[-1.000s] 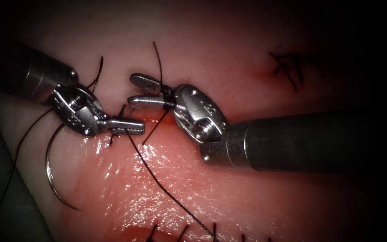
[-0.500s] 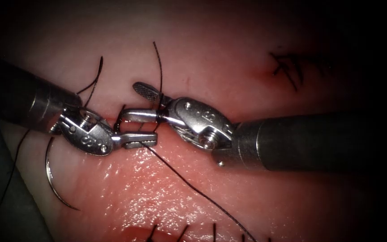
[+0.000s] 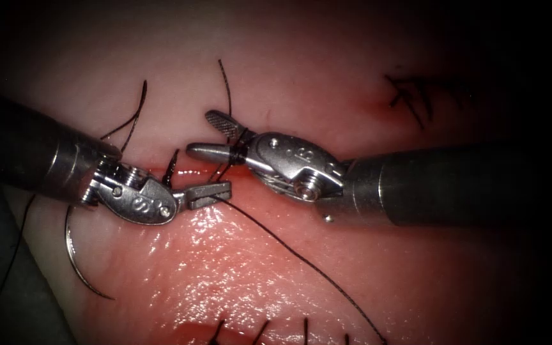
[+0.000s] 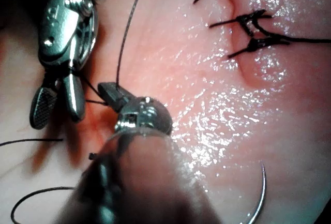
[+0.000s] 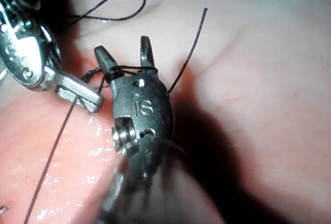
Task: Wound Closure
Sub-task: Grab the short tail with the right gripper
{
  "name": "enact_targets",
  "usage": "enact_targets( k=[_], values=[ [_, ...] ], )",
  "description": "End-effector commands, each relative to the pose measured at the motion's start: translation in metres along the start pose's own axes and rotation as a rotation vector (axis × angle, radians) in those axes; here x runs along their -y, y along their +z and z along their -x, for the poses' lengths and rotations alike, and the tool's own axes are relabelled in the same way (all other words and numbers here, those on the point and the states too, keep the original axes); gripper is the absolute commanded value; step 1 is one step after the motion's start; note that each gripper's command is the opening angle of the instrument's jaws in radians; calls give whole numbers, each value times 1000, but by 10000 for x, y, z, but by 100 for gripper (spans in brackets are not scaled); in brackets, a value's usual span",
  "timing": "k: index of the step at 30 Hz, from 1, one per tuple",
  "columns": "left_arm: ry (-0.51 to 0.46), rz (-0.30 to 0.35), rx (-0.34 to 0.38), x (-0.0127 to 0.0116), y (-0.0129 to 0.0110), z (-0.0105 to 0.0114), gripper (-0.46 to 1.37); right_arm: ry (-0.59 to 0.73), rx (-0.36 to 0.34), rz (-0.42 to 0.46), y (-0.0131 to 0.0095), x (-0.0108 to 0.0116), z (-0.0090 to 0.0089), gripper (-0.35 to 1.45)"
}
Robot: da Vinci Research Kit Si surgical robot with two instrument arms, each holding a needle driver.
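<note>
while your left tool [image 3: 215,193] is clamped on the thread [image 3: 289,252] mid-frame, your right tool [image 3: 218,135] gapes empty with thread wrapped round its jaws; it could snag. the needle [image 3: 75,259] lies free on the tissue [image 3: 237,275], lower left.

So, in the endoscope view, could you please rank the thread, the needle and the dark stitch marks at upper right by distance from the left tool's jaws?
1. The thread: held in the left tool's shut jaws, running down to the right.
2. The needle: lying free on the tissue, lower left, beside the tool's shaft.
3. The stitch marks: far upper right, beyond the right tool.
</note>
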Motion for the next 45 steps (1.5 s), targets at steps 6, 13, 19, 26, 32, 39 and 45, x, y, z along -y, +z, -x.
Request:
enact_targets(
  k=[6, 13, 19, 26, 32, 39, 45],
  values=[
    [-122, 15, 19, 9, 6, 2, -35, 12, 28, 27, 4, -14, 1, 80],
    [-133, 21, 33, 24, 21, 9, -35, 29, 27, 37, 12, -24, 1, 85],
    [-127, 39, 43, 30, 33, 25, -35, 56, 28, 50, 23, -38, 2, 107],
    [-131, 46, 43, 37, 36, 34, -35, 88, 46, 67, 26, -40, 3, 111],
    [-121, 54, 44, 43, 39, 36, -35, 113, 52, 107, 28, -44, 2, 114],
    [-122, 59, 40, 47, 44, 40, -35, 189, 91, 149, 32, -49, 4, 114],
    [-115, 61, 42, 49, 47, 42, -35, 225, 111, 160, 36, -53, 8, 112]
  ],
)
